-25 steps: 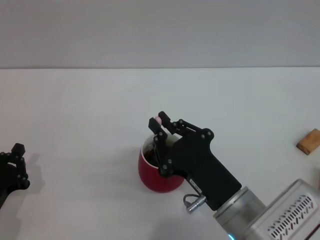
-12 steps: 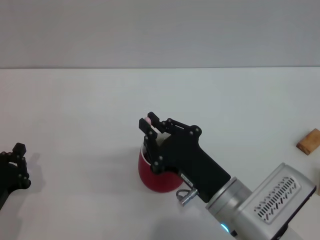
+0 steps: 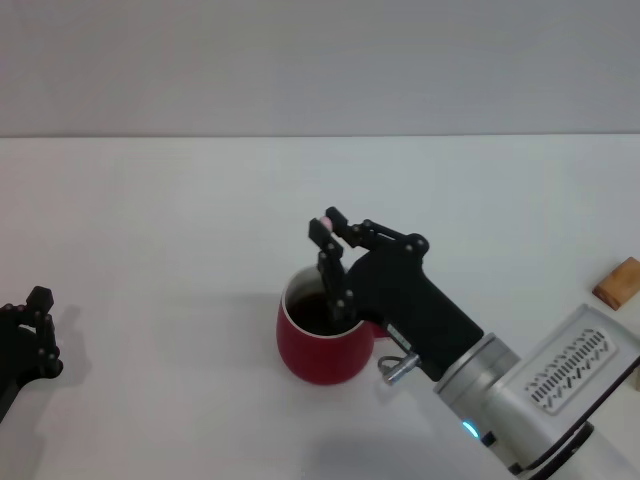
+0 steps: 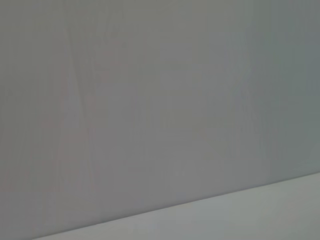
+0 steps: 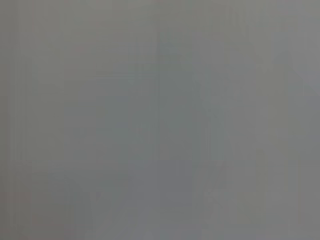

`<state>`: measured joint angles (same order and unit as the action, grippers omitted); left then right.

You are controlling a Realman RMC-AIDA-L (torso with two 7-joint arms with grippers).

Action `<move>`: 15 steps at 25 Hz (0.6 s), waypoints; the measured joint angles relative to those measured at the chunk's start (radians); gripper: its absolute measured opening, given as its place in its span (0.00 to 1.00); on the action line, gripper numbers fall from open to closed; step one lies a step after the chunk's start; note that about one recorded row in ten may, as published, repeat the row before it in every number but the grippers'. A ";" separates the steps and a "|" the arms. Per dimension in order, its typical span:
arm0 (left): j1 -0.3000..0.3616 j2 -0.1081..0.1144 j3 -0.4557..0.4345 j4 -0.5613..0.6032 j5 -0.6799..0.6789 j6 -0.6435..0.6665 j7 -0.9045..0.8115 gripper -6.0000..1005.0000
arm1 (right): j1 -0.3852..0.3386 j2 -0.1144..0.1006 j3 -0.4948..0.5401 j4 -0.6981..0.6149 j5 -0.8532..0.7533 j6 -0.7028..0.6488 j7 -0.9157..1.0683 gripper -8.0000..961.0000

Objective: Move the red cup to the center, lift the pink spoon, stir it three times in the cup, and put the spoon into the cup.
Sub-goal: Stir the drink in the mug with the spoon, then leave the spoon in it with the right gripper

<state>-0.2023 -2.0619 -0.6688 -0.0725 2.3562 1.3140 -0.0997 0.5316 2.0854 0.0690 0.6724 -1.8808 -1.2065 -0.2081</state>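
Head view, centre of the frame: the fingers (image 3: 322, 240) of the right gripper (image 3: 327, 236) are drawn narrow and pinch the rounded pink tip of the pink spoon (image 3: 325, 224), the only part of the spoon that shows; its lower length is hidden behind the black fingers, which point level over the red cup (image 3: 321, 338). The fingertips stand just above the cup's far rim, right of its middle. The gripper's black body slopes from there toward the lower right of the frame, passing over the cup's right side, and joins a silver wrist section with a lit blue spot near the bottom edge. The cup sits upright on the white table (image 3: 150, 230), slightly below and left of frame centre, its white rim ringing a dark interior; its handle cannot be made out behind the gripper. At the right edge lie 2 tan wooden blocks (image 3: 617, 282), one mostly cut off, well apart from the cup. At the lower left edge the left gripper (image 3: 30, 335) rests low beside the table, far from the cup; its fingers are closed. The right wrist view shows only a plain grey surface; the left also shows a strip of white table.
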 joint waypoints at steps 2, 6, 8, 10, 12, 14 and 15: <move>0.000 -0.001 0.000 0.000 0.000 -0.004 0.000 0.00 | -0.019 -0.003 0.003 -0.015 0.000 -0.021 0.007 0.04; 0.000 -0.001 0.000 -0.004 0.000 -0.012 0.000 0.00 | -0.044 -0.005 -0.002 -0.014 -0.011 -0.048 0.007 0.04; 0.000 -0.001 0.000 -0.005 0.000 -0.013 0.000 0.00 | -0.071 -0.006 0.001 -0.005 -0.040 -0.058 0.007 0.04; 0.000 -0.001 0.000 -0.005 0.000 -0.013 0.000 0.00 | -0.093 -0.005 0.004 0.007 -0.067 -0.062 0.007 0.04; 0.000 -0.001 0.000 -0.005 0.000 -0.013 0.000 0.00 | -0.119 -0.005 0.002 0.030 -0.091 -0.065 0.007 0.04; 0.000 -0.001 0.000 -0.005 0.000 -0.013 0.000 0.00 | -0.122 -0.004 0.000 0.035 -0.093 -0.065 0.007 0.04; 0.000 -0.001 0.000 -0.005 0.000 -0.013 0.000 0.00 | -0.124 -0.004 -0.002 0.039 -0.094 -0.065 0.007 0.04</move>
<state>-0.2025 -2.0632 -0.6688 -0.0773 2.3562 1.3006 -0.0997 0.4076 2.0815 0.0669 0.7111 -1.9748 -1.2711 -0.2010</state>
